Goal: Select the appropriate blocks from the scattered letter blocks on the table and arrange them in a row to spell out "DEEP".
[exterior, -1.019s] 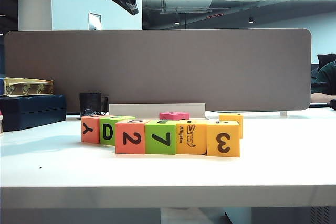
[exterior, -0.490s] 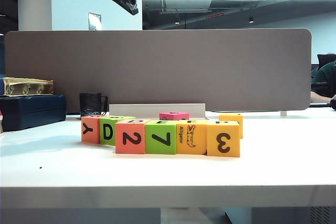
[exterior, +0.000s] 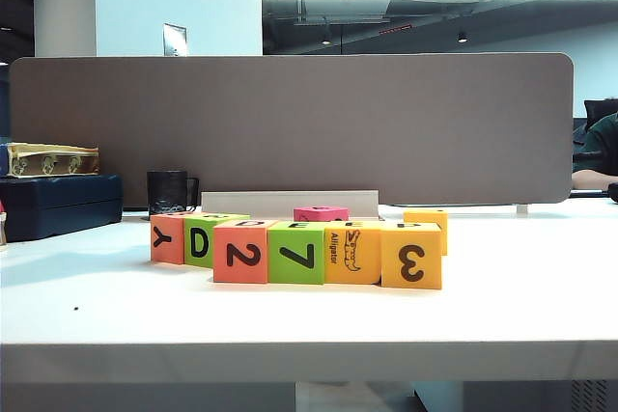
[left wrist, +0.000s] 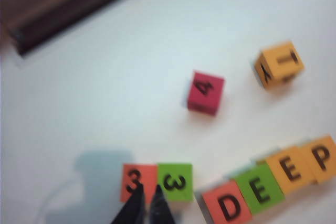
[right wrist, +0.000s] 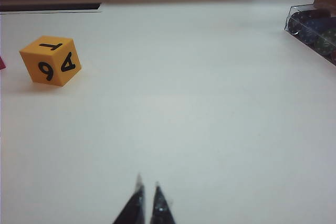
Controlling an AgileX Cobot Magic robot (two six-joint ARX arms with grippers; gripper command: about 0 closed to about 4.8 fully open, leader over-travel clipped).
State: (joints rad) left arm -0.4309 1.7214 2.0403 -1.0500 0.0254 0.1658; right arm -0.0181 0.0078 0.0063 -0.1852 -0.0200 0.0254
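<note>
L tool (left wrist: 147, 203) closed, empty, high over blocks (left wrist: 270, 182) | R tool (right wrist: 147, 198) closed, prob. low over table (right wrist: 210, 103)

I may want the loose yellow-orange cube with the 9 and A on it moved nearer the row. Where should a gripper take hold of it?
Grip the yellow-orange cube across two opposite upright faces, coming straight down from above. It stands alone on the table, apart from the pink cube, so both sides look free. It sits turned at an angle, so I would rotate the right gripper, now shut, to match, and open it first.
</note>
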